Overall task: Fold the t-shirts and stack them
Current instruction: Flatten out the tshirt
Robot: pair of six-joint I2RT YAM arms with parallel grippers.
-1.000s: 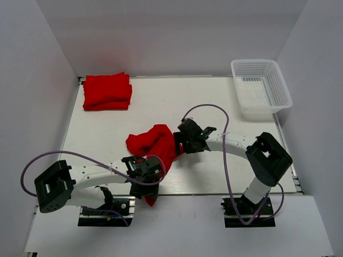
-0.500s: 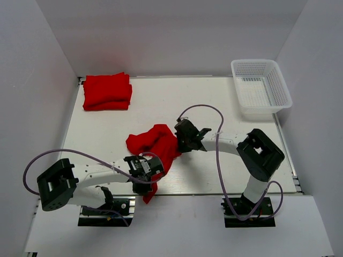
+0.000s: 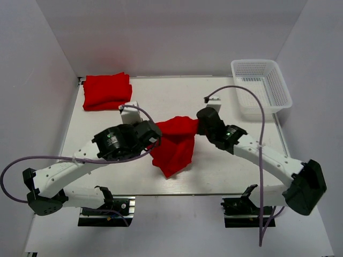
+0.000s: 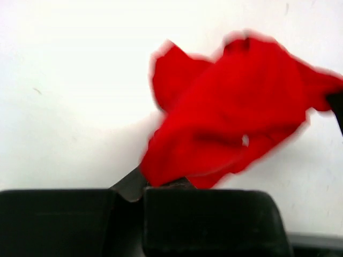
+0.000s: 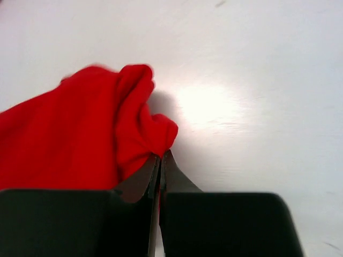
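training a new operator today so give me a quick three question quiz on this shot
1. True or false: the white mesh basket stands at the far right corner of the table.
2. Which of the left gripper and right gripper is shut on the hanging red t-shirt? A) left only B) right only C) both
3. Where on the table do the folded red t-shirts lie?
Key: 1 true; 2 C; 3 far left corner.

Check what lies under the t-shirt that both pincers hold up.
Bare white table shows around the t-shirt, pinched by the left pincer and right pincer; whatever lies directly beneath the hanging cloth is covered.
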